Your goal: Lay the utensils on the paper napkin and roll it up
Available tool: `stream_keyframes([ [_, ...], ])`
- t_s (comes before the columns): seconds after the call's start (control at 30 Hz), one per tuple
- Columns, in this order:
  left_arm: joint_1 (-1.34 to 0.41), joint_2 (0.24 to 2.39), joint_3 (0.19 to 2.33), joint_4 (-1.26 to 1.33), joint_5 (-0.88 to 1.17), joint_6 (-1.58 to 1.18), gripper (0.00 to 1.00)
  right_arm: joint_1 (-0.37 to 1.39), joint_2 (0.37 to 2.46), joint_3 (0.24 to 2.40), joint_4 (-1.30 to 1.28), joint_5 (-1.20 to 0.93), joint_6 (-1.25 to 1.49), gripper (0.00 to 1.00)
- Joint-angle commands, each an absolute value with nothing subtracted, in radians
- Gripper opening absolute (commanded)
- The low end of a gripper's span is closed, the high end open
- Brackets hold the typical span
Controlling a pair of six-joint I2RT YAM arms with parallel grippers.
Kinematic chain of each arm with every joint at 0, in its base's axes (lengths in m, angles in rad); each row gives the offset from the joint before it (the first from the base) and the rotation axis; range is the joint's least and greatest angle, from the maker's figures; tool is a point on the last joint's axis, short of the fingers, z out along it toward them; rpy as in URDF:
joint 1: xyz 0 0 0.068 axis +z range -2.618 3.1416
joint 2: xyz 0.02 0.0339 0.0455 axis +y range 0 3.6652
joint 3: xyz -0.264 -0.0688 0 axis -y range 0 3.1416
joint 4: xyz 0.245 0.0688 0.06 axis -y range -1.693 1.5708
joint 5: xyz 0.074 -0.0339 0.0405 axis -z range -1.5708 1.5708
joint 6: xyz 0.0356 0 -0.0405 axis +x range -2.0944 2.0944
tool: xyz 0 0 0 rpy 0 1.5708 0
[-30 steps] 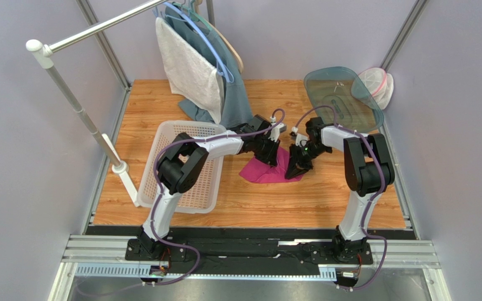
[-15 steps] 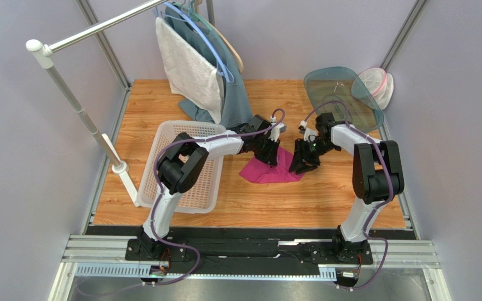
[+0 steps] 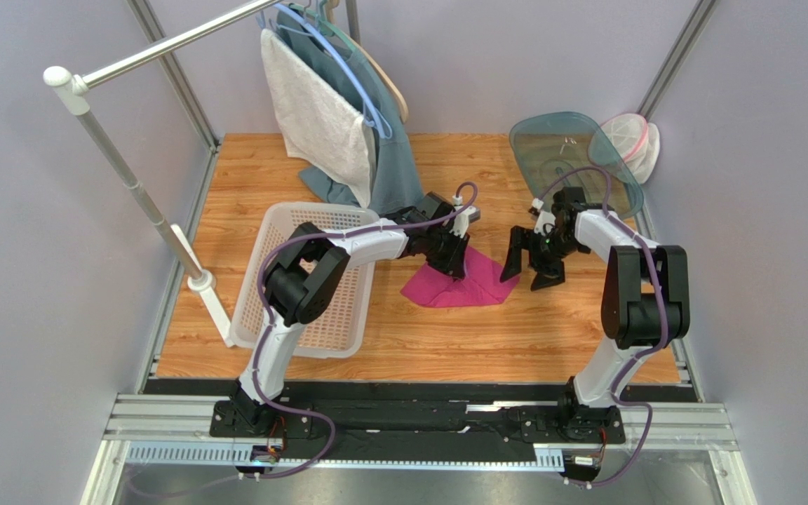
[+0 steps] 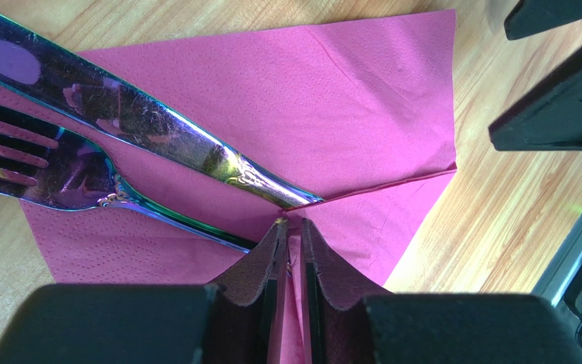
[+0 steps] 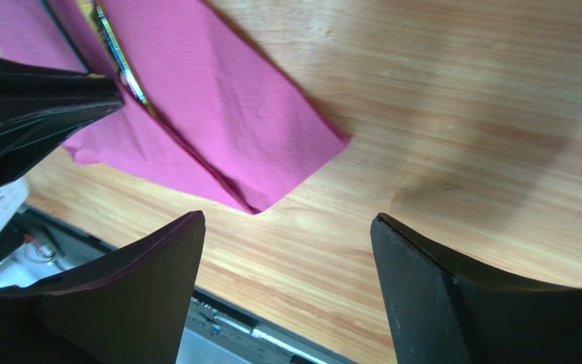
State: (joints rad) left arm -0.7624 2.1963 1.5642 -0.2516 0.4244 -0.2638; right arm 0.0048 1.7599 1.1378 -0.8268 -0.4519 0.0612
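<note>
1. Rolling step: left jaws, nearly closed, pinch a paper napkin [image 4: 332, 98] fold over the utensils [image 4: 142, 125], centre of tabletop [image 3: 419, 347].
2. Right jaws gape empty at napkin's 3 o'clock.
3. Recommend tight, even turns; utensils may slip.

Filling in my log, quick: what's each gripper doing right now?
Left gripper: shut, pinching a fold of the paper napkin.
Right gripper: open, holding nothing.

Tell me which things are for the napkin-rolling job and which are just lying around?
For the job: paper napkin, fork, long shiny utensil, left hand pinching the napkin, right hand open beside it.
Just lying about: white basket, grey-white towel and teal cloth hanging up, see-through teal lid.
</note>
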Motion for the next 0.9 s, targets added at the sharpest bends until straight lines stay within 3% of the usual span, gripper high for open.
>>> stream_keyframes([
  [0.0, -0.759, 2.207, 1.605, -0.247, 0.431, -0.261, 0.19, 0.009, 1.793, 1.137, -0.755, -0.414, 0.075, 0.86],
  [0.47, -0.759, 2.214, 1.605, -0.242, 0.439, -0.268, 0.2, 0.009, 1.976, 1.118, -0.592, -0.762, 0.181, 0.73],
  [0.87, -0.759, 2.207, 1.603, -0.244, 0.437, -0.264, 0.19, 0.009, 1.867, 1.04, -0.515, -1.011, 0.224, 0.6],
])
